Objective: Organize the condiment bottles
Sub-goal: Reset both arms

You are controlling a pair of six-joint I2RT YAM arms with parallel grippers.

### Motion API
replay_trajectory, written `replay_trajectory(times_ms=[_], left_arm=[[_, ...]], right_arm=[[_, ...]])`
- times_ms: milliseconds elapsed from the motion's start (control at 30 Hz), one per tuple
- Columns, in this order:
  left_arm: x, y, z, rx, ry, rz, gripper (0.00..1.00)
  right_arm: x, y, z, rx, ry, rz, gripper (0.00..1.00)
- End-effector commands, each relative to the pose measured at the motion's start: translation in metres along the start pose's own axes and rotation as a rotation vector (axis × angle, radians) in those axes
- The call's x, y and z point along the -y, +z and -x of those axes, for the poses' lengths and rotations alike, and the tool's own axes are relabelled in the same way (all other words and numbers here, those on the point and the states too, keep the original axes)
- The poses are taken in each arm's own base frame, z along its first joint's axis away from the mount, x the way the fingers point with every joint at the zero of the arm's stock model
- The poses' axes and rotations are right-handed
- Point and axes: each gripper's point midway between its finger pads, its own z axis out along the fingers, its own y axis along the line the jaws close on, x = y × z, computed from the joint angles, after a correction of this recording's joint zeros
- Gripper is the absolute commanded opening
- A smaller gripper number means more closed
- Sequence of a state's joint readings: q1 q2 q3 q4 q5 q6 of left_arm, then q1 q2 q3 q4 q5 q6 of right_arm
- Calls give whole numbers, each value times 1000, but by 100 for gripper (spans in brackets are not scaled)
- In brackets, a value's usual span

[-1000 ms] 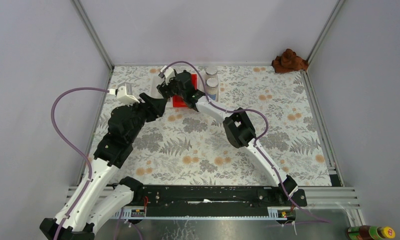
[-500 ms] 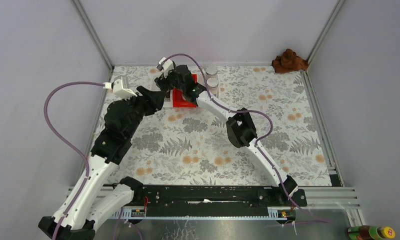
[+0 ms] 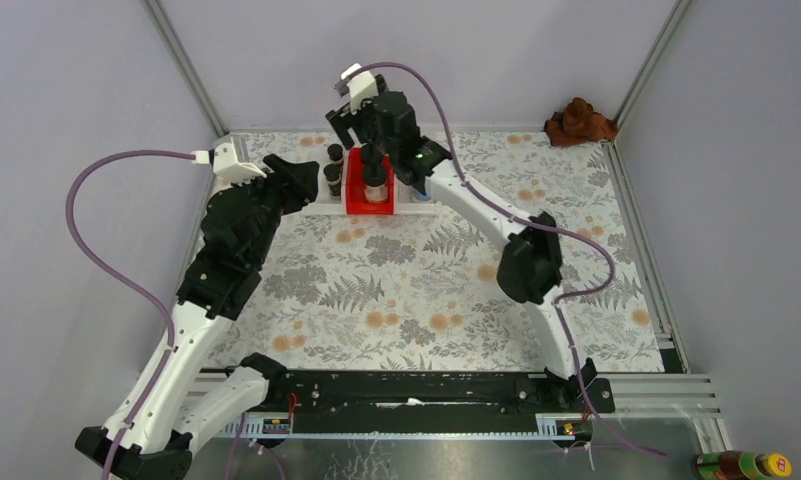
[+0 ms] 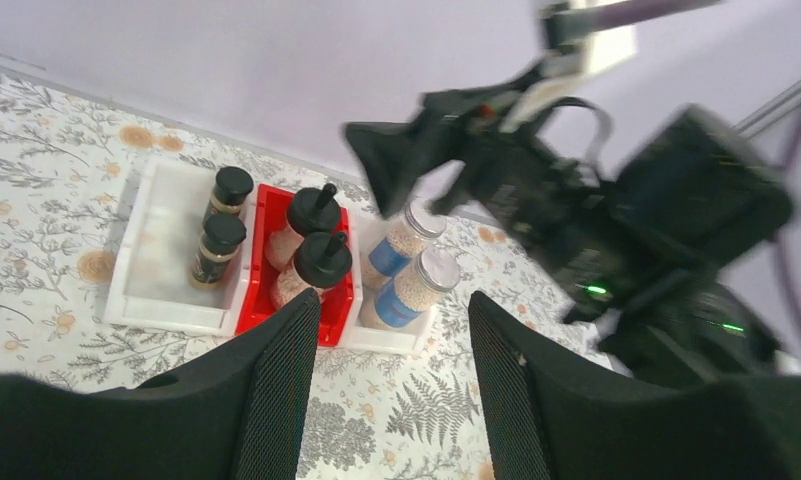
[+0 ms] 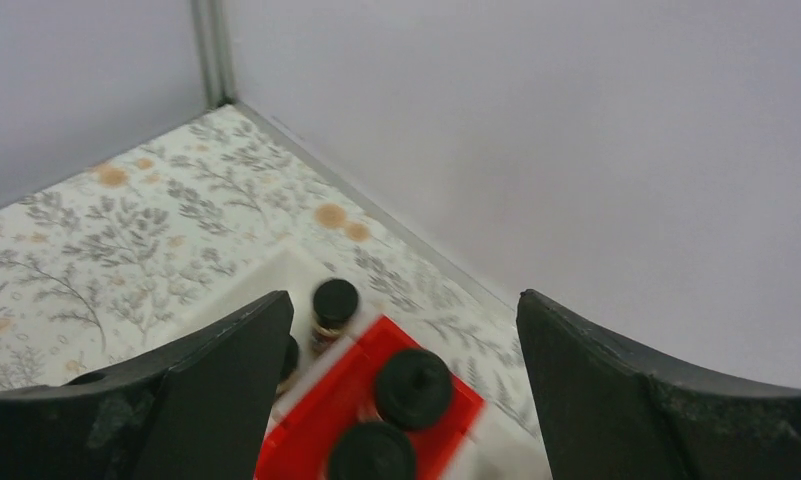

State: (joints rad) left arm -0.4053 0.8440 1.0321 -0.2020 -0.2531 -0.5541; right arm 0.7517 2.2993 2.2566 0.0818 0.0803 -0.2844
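Three small bins stand in a row near the back wall. The left white bin (image 4: 156, 300) holds two slim dark-brown jars (image 4: 219, 248) with black caps. Inside the red bin (image 4: 331, 325) are two clear jars (image 4: 321, 265) with black domed caps. Two silver-lidded, blue-labelled jars (image 4: 416, 290) stand in the right white bin (image 4: 386, 340). My right gripper (image 5: 404, 310) hangs open and empty above the red bin (image 3: 354, 195), over the domed caps (image 5: 413, 388). My left gripper (image 4: 394, 330) is open and empty, just in front of and left of the bins, pointing at them.
A crumpled brown cloth (image 3: 579, 122) lies in the back right corner. A brown yellow-capped bottle with a green label (image 3: 744, 465) lies outside the enclosure at the near right. The walls and metal posts (image 3: 186, 70) close in right behind the bins.
My right gripper has risen from the left white bin and its jaws have widened, uncovering the slim dark jars. My left gripper has shifted back and left, closer to the white bin.
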Motion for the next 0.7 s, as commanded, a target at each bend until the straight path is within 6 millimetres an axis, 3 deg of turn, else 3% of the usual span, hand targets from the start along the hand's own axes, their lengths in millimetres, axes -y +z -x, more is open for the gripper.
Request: replay_trajectory(times_ms=[0, 33, 200, 333, 400, 500, 667], left_arm=[[-3, 8, 9, 30, 73, 31, 61], [-4, 10, 6, 23, 90, 31, 61], [-22, 14, -9, -8, 134, 97, 61], [-33, 16, -25, -52, 153, 127, 61], [-36, 16, -31, -73, 156, 133, 61], [-41, 15, -40, -94, 150, 142, 61], [-58, 11, -56, -121, 180, 187, 61]], right_arm=[[75, -73, 47, -36, -9, -249, 91], [85, -90, 49, -48, 1, -281, 92], [123, -173, 9, -250, 52, -437, 98], [130, -234, -30, -376, 92, -510, 100], [128, -262, -38, -396, 138, -532, 100], [128, -291, -58, -448, 147, -574, 100], [134, -325, -74, -457, 171, -657, 100]])
